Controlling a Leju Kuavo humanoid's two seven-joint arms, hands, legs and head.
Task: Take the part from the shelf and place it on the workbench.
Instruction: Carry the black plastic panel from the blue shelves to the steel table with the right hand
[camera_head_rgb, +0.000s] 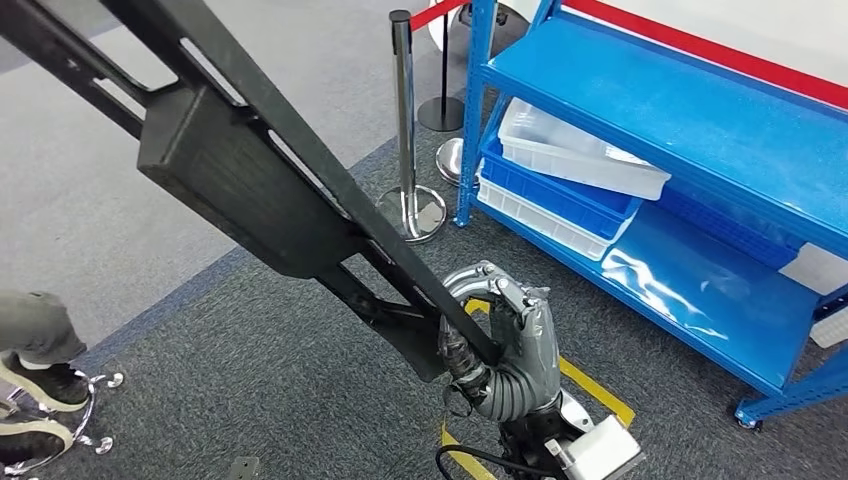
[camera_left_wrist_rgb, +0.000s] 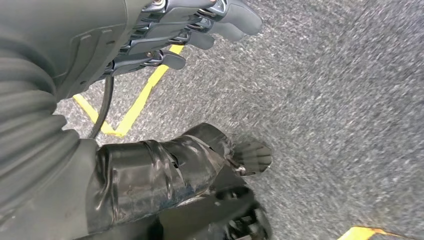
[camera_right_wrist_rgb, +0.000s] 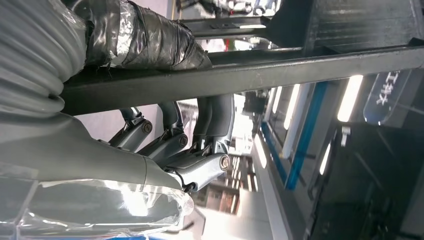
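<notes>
The part (camera_head_rgb: 240, 170) is a long black plastic frame with a flat rectangular block on it, slanting from the upper left down to the lower middle of the head view. My right hand (camera_head_rgb: 500, 340) grips its lower end, fingers wrapped over the bar. In the right wrist view the same hand (camera_right_wrist_rgb: 165, 145) curls around the dark bar (camera_right_wrist_rgb: 280, 67), with the taped thumb on the other side. My left hand (camera_left_wrist_rgb: 125, 50) hangs over grey carpet, fingers stretched out and holding nothing. The blue shelf (camera_head_rgb: 690, 110) stands to the right, apart from the part.
White bins (camera_head_rgb: 580, 150) and a blue bin (camera_head_rgb: 560, 195) lie on the shelf's lower level. A chrome stanchion (camera_head_rgb: 405, 120) with a red belt (camera_head_rgb: 440, 12) stands by the shelf corner. A person's shoes (camera_head_rgb: 40, 385) are at the left edge. Yellow tape (camera_head_rgb: 600, 390) marks the carpet.
</notes>
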